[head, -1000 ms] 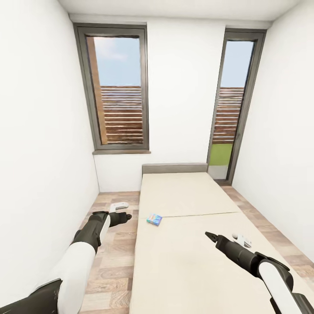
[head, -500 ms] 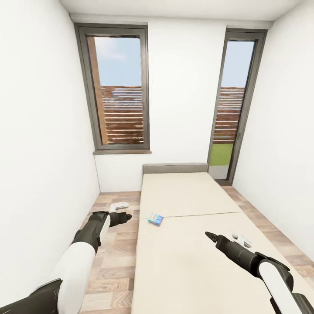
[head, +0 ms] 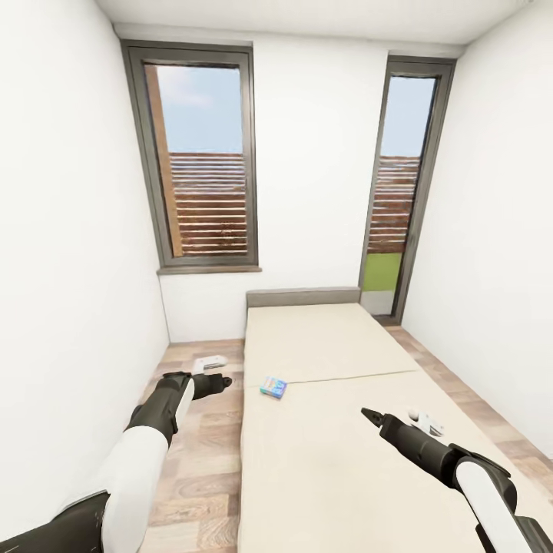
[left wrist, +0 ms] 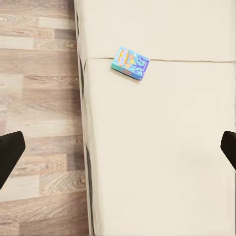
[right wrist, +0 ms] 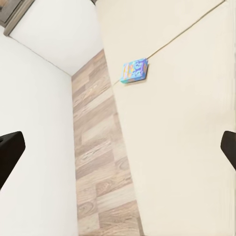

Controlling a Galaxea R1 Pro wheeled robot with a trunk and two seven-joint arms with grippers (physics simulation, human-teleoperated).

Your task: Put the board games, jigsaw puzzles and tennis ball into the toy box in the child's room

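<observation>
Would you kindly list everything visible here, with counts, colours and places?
board game: one, small blue box, lying on the bed near its left edge, beside the seam.
bed: one, beige cover, dark grey headboard, along the middle of the room.
windows: two, dark grey frames, in the far wall.
floor: light wood planks, either side of the bed.
left gripper: one, black, over the floor left of the bed; jaws wide apart in the wrist view.
right gripper: one, black, above the bed; jaws wide apart.

The head camera looks from the foot of the bed [head: 338, 430] along it toward the headboard and windowed wall, from well back. Both wrist cameras look down from above at the bed's edge and adjoining floor, sharing the small blue box [left wrist: 130, 63] [right wrist: 134, 70] [head: 273, 386]
</observation>
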